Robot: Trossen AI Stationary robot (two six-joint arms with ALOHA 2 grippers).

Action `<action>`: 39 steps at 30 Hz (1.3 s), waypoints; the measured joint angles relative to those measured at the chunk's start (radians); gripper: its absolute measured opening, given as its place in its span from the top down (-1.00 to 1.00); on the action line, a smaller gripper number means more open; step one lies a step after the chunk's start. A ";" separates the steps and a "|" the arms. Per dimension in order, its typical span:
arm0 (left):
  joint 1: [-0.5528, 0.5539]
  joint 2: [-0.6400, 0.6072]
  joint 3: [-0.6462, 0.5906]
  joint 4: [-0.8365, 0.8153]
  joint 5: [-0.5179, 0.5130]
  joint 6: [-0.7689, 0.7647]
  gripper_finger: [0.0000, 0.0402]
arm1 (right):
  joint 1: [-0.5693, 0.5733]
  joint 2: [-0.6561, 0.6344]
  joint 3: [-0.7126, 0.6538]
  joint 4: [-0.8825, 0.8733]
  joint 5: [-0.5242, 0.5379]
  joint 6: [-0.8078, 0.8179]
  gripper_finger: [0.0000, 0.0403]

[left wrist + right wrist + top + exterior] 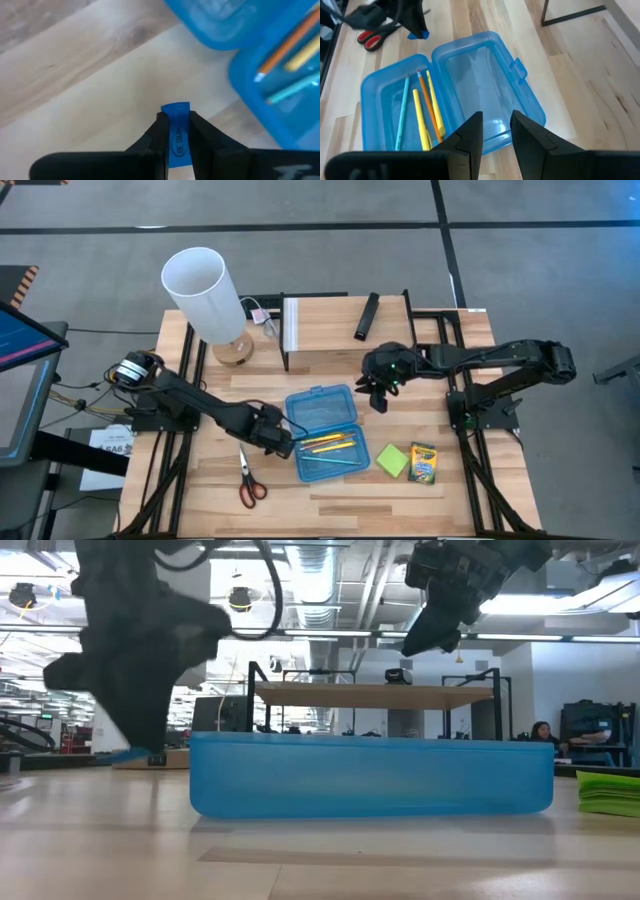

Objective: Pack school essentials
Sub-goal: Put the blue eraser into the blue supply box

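Left gripper [176, 131] pinched on the tiny blue eraser [175, 131], hovering just beside the open blue case [325, 432], near its pencil half. Right gripper [496, 131] spread with nothing between the fingers, hanging above the lid half. Already in the case: yellow and orange pencils [427, 116] and the pale blue pen [402, 114]. Left outside on the table [330, 490]: red-handled scissors [247, 478], green sticky-note pad [392, 460], crayon box [424, 463]. Roughly halfway, by judgement; eraser likely next in.

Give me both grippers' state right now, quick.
Left gripper: shut on the blue eraser, beside the open blue pencil box.
Right gripper: open, empty, above the box's lid.
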 joint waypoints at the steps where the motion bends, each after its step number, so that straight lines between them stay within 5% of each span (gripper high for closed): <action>1: 0.002 -0.013 0.001 0.000 -0.002 0.007 0.86 | 0.001 0.000 0.000 0.000 0.000 -0.002 0.40; 10: 0.003 -0.096 0.004 0.102 -0.040 0.109 0.86 | -0.021 0.000 0.000 -0.001 0.000 -0.008 0.40; 22: 0.061 -0.097 0.114 0.298 -0.094 0.444 0.86 | -0.058 -0.003 0.000 -0.003 -0.003 -0.012 0.40; 39: 0.080 0.033 0.114 0.352 0.087 0.541 0.84 | -0.058 -0.004 0.000 -0.003 -0.004 -0.003 0.40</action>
